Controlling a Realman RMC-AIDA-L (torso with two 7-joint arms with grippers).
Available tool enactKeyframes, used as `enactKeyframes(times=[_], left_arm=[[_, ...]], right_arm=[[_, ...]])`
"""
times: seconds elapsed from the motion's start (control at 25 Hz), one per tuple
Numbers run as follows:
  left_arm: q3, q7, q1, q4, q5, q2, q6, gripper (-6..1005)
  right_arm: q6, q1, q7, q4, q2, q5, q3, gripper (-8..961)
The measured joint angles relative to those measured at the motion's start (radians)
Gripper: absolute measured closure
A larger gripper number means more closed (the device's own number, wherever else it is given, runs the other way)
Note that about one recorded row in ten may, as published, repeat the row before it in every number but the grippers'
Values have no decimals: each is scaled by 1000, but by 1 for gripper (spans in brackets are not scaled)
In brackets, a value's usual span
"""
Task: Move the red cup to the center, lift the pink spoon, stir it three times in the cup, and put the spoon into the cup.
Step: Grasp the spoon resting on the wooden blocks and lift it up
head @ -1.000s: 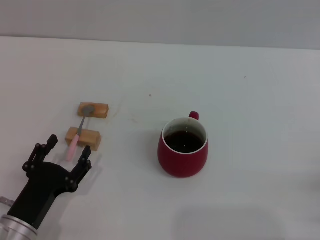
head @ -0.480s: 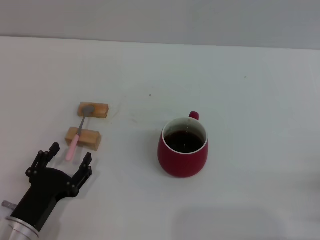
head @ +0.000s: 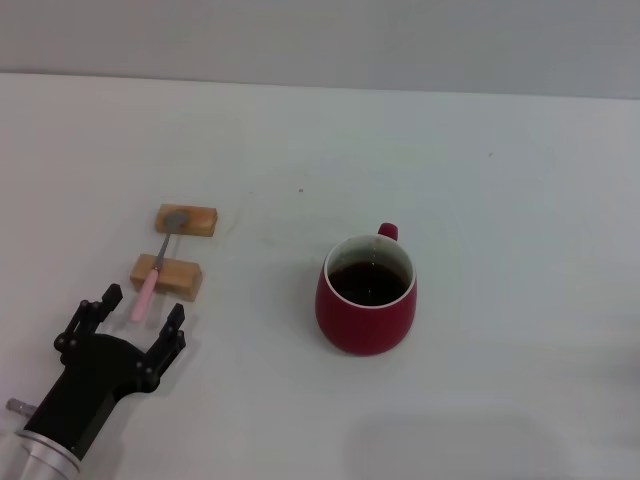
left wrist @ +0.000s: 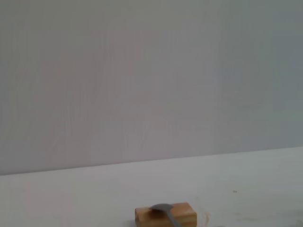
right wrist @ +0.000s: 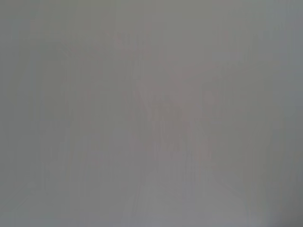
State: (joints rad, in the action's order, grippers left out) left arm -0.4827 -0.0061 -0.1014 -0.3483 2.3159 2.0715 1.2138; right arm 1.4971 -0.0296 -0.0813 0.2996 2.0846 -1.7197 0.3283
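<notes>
This looks like a robot test setup in a lab, not a home or kitchen. A bare white bench (head: 480,180) runs back to a plain grey wall (head: 320,35), with no decoration or household clutter around. The few things on the bench are laid out like props: a cup (head: 366,296) standing alone, and a spoon (head: 155,268) propped across two small wooden blocks (head: 186,219). A black robot arm (head: 75,395) reaches in over the bench's near left corner.
</notes>
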Motion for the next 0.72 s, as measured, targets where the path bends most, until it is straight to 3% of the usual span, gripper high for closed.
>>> enactKeyframes(times=[0.24,0.36,0.72], left_arm=[[1,6,-12,0,-1,1,-3,220],[2,6,-20,0,-1,1,-20,347],[-1,1,-31,-3,-2,1,-51,346]], right_arm=[[0,-2,0,-1,0,0,0,954],[0,-2,0,-1,0,0,0,953],[0,-1,0,-2,0,0,-2,954]])
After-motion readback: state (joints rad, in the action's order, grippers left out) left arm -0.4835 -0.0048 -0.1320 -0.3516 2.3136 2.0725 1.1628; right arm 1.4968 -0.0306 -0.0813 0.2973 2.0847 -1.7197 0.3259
